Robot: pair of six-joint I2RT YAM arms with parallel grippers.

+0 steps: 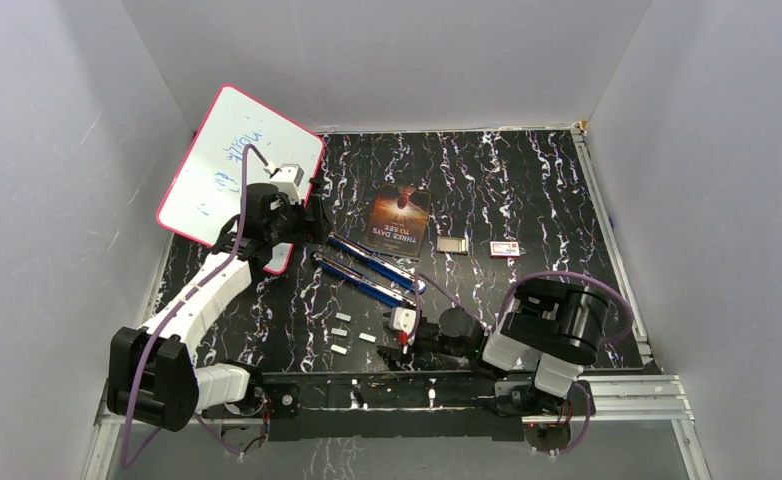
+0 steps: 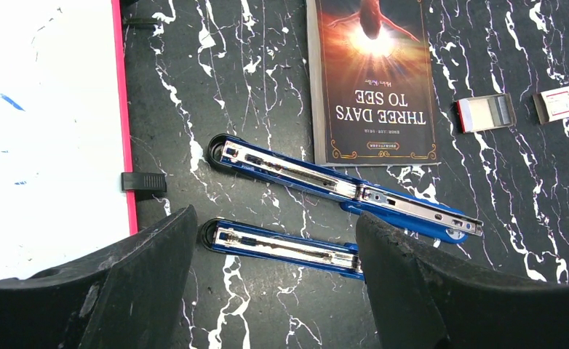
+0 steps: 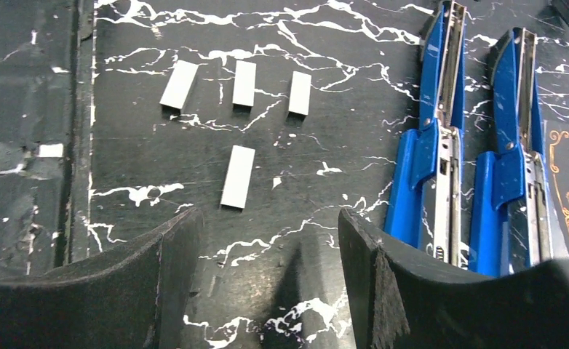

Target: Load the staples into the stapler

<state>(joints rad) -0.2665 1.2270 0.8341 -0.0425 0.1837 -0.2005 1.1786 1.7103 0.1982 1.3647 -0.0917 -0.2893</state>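
Observation:
Two blue staplers lie opened flat side by side on the black marbled table, the farther one (image 1: 372, 260) (image 2: 347, 189) and the nearer one (image 1: 362, 283) (image 2: 281, 246). Their metal channels face up. My left gripper (image 1: 317, 226) (image 2: 276, 217) hovers open over the nearer stapler's channel end, holding nothing. Several staples, short silvery strips (image 1: 342, 331), lie loose near the front edge. In the right wrist view three strips sit in a row (image 3: 244, 83) and one lies closer (image 3: 238, 177). My right gripper (image 1: 395, 350) (image 3: 268, 214) is open just short of that strip, with both staplers (image 3: 442, 123) to its right.
A book (image 1: 401, 220) (image 2: 375, 80) lies behind the staplers. To its right are an open grey tray (image 1: 453, 245) (image 2: 485, 113) and a small red-and-white box (image 1: 505, 249) (image 2: 560, 103). A pink-framed whiteboard (image 1: 237, 165) (image 2: 41, 131) leans at the back left. White walls enclose the table.

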